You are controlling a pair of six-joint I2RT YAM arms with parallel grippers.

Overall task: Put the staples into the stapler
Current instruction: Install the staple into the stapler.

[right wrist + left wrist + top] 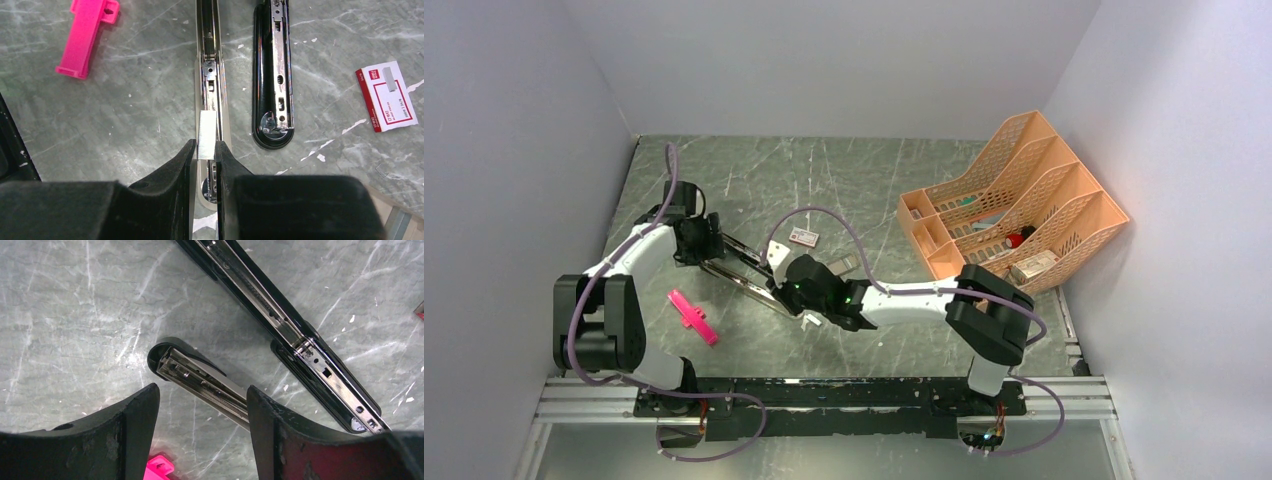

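The right gripper (205,150) pinches the staples (207,135) just over the open stapler (210,60), whose long axis runs on toward 12 o'clock, in line with them. The left gripper (201,392), released, straddles the stapler's other end, so the right arm is nearer.

Pink plastic cross piece (693,316) lies flat, near-left on grey marbled worktop (874,180). Small red/white box (803,237) lies mid-worktop. Orange mesh file rack (1014,200) sits far right w/ red-tipped item + small carton inside.
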